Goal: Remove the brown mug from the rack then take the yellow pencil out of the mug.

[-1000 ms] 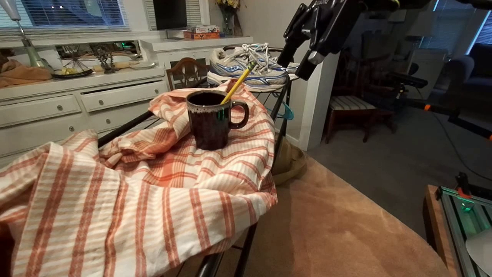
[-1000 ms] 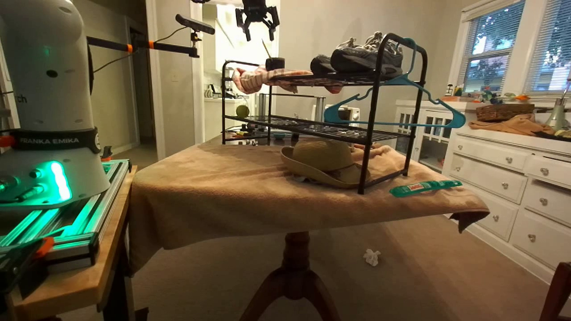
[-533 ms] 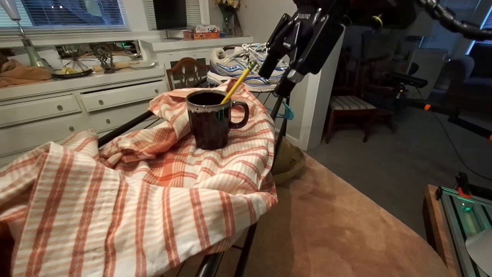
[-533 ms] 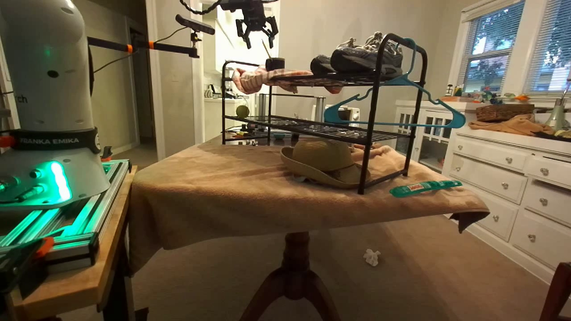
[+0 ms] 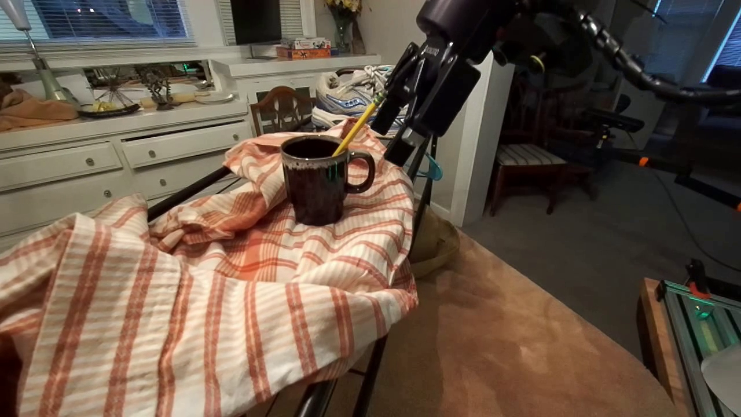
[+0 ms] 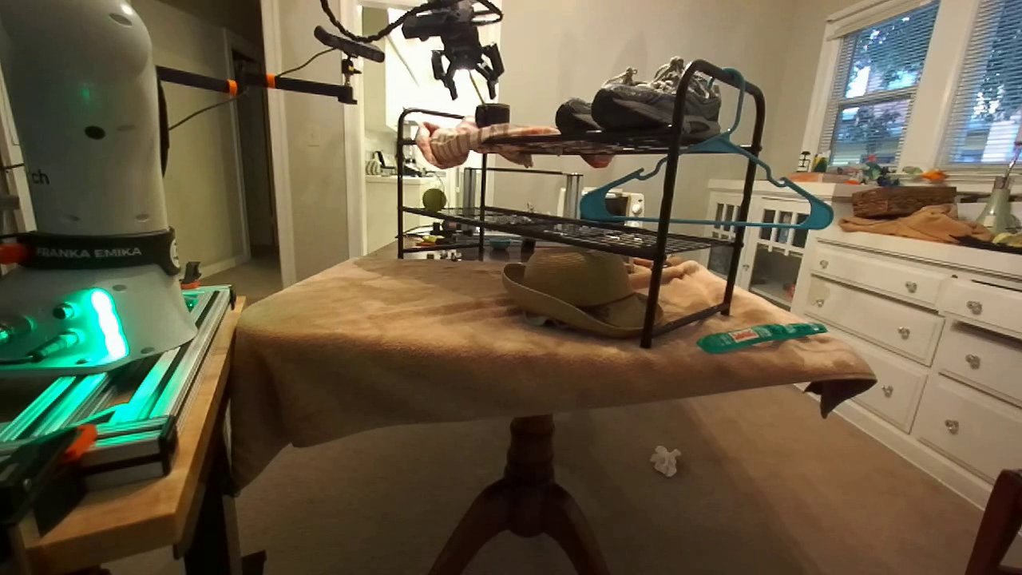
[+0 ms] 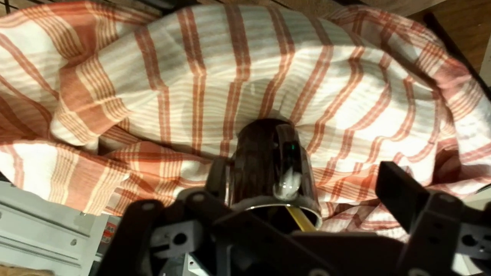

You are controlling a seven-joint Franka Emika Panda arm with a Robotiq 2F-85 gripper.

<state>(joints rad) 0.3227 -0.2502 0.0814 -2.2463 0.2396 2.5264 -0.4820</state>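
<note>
one brown mug (image 5: 315, 188), upright, ahead of and below the end effector (image 5: 391, 138), its fingers (image 5: 400, 149) apart and empty; we judge it stiff, slick, breakable, best taken by the handle (image 7: 284, 161).

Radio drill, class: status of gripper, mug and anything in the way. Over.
Gripper open, holding nothing. Mug upright on striped cloth, atop rack. Pencil leaning out of mug, possibly in the gripper's way.

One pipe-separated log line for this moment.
gripper: open near mug, holding nothing | mug: upright on striped cloth, atop rack | pencil: slanting out of mug | pending: both steps
</note>
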